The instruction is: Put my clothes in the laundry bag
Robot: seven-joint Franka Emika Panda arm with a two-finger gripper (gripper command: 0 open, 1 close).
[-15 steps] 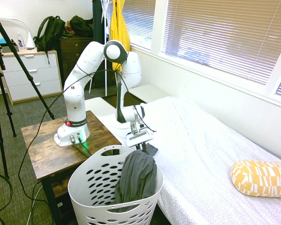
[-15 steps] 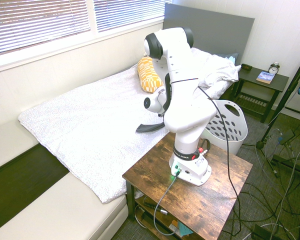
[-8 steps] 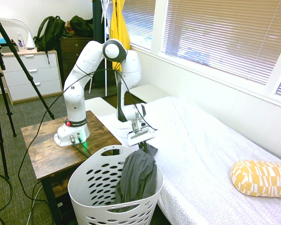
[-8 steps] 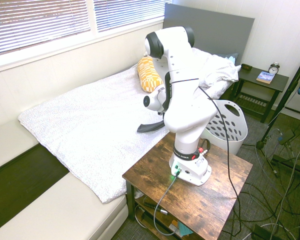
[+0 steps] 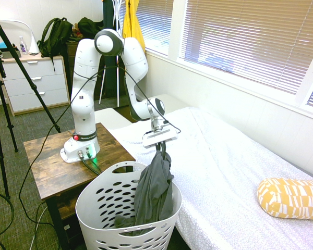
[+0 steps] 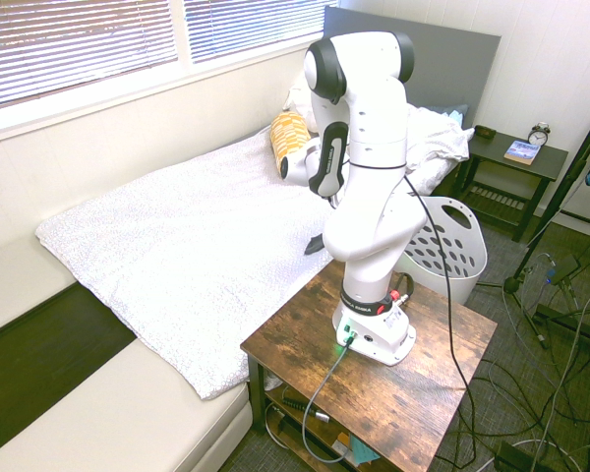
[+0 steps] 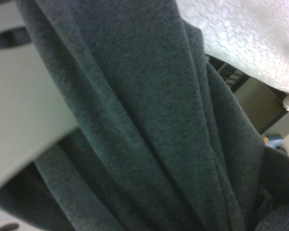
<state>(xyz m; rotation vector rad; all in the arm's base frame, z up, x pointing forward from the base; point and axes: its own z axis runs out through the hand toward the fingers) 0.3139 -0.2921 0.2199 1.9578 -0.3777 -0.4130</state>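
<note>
Gripper (image 5: 160,147): pinches the clothes (image 5: 152,190) by their top.
Progress: lower folds hang inside the laundry bag (image 5: 101,205) (release left).

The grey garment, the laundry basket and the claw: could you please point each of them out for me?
grey garment (image 5: 154,190), first exterior view, on the middle of its hanging folds.
laundry basket (image 5: 107,200), first exterior view, on its perforated inner wall.
claw (image 5: 160,147), first exterior view, at the fingertips pinching the garment's top.
</note>
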